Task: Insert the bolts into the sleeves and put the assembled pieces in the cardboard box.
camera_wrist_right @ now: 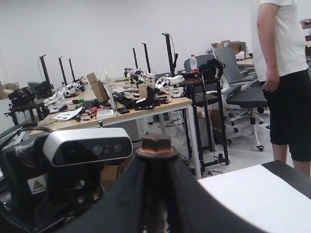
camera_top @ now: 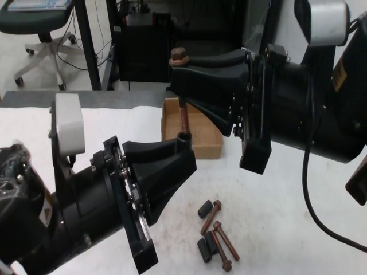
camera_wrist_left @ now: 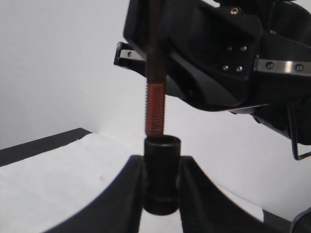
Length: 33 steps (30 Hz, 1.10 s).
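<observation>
My left gripper [camera_wrist_left: 162, 191] is shut on a black sleeve [camera_wrist_left: 162, 174], held upright above the bench [camera_top: 287, 200]. My right gripper [camera_wrist_right: 155, 170] is shut on a copper-coloured bolt [camera_wrist_left: 156, 104] that hangs straight down, hex head [camera_wrist_right: 155, 144] up. The bolt's threaded tip sits at the sleeve's mouth, just entering it. In the high view the bolt [camera_top: 184, 117] runs from the upper gripper [camera_top: 189, 66] down to the sleeve [camera_top: 183, 138] in the lower gripper [camera_top: 182, 150]. The cardboard box [camera_top: 200, 146] lies just behind them.
Loose bolts [camera_top: 226, 240] and black sleeves [camera_top: 205, 208] lie on the white bench in front, between the two arms. The bench's far edge runs just behind the box, with a chair [camera_top: 40, 23] and dark frames beyond it.
</observation>
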Tool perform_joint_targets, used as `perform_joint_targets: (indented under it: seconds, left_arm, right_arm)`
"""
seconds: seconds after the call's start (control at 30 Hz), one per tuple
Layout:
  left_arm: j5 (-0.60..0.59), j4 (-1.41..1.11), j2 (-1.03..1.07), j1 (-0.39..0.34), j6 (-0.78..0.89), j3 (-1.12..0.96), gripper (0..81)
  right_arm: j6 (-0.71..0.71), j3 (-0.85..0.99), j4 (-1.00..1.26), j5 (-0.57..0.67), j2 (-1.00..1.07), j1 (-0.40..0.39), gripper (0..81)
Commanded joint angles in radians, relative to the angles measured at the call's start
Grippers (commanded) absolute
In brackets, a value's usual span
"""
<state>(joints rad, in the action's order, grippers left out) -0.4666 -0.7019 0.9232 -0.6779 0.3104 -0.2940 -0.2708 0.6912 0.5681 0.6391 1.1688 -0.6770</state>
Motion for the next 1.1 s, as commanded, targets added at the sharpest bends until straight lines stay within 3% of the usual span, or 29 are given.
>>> perform_joint_targets:
  seconds: [0.0, 0.33, 1.07]
  left_arm:
    - [-0.013, -0.027, -0.004, -0.001, 0.004, -0.02, 0.2]
    - [0.071, -0.027, -0.004, -0.001, 0.004, -0.036, 0.2]
    - [0.061, 0.062, 0.016, -0.001, 0.004, -0.036, 0.2]
  right_arm:
    - [0.002, 0.003, -0.01, 0.003, 0.005, -0.002, 0.8]
    - [0.002, 0.003, -0.01, 0.003, 0.005, -0.002, 0.8]
    - [0.002, 0.003, 0.073, -0.034, 0.005, 0.0, 0.8]
